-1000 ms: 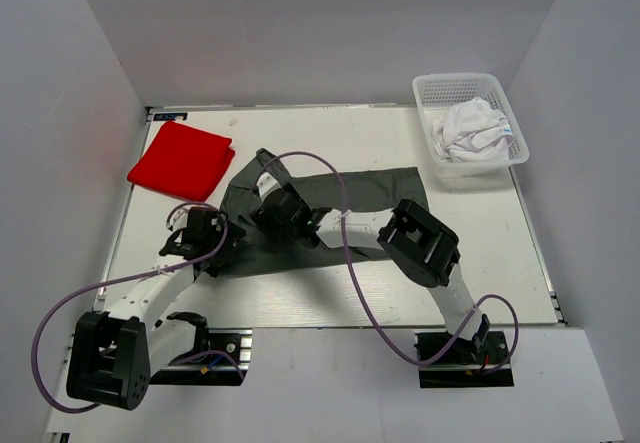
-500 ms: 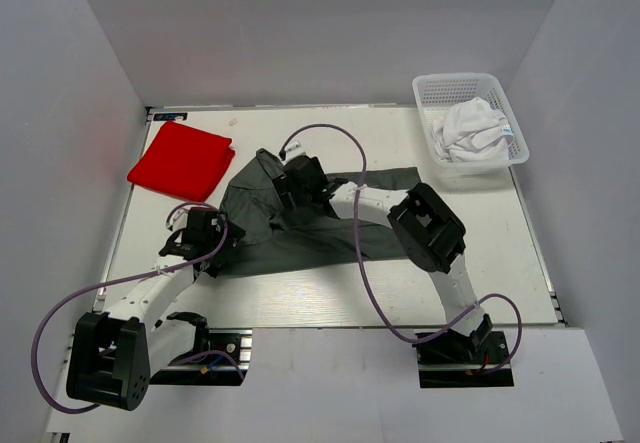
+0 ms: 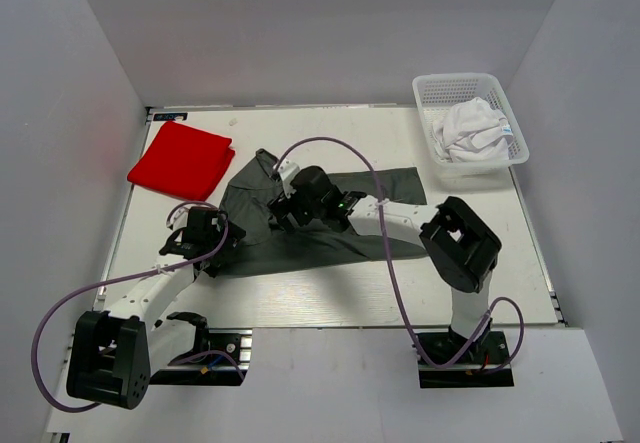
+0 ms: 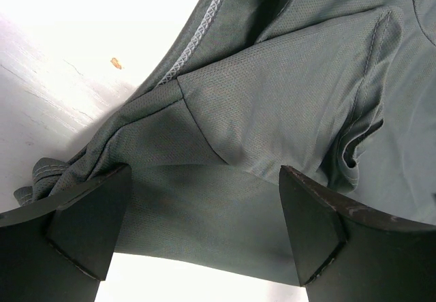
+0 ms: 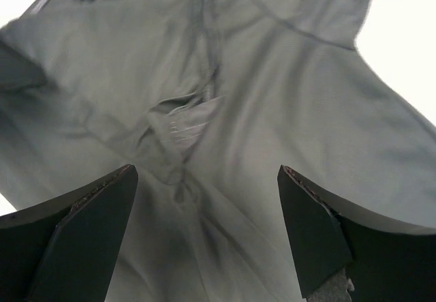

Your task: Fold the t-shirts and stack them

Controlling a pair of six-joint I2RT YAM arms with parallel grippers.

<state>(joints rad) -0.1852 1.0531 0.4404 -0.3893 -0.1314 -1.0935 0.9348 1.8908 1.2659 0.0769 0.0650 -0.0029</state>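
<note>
The dark grey t-shirt (image 3: pixel 330 233) lies rumpled across the middle of the table. It fills the left wrist view (image 4: pixel 272 97) and the right wrist view (image 5: pixel 286 97). The bright red t-shirt (image 3: pixel 182 160) lies folded at the back left. The white t-shirt (image 3: pixel 470 128) is bunched in the basket. My left gripper (image 3: pixel 212 233) is open over the grey shirt's left edge, its fingers (image 4: pixel 88 220) wide apart. My right gripper (image 3: pixel 290 206) is open above the shirt's upper left part, its fingers (image 5: pixel 310 237) wide apart, holding nothing.
A white mesh basket (image 3: pixel 432 91) stands at the back right of the table. Purple cables loop over both arms. White walls close in the table on three sides.
My right arm has risen a little and turned slightly, its gripper still open. My left arm has not moved.
</note>
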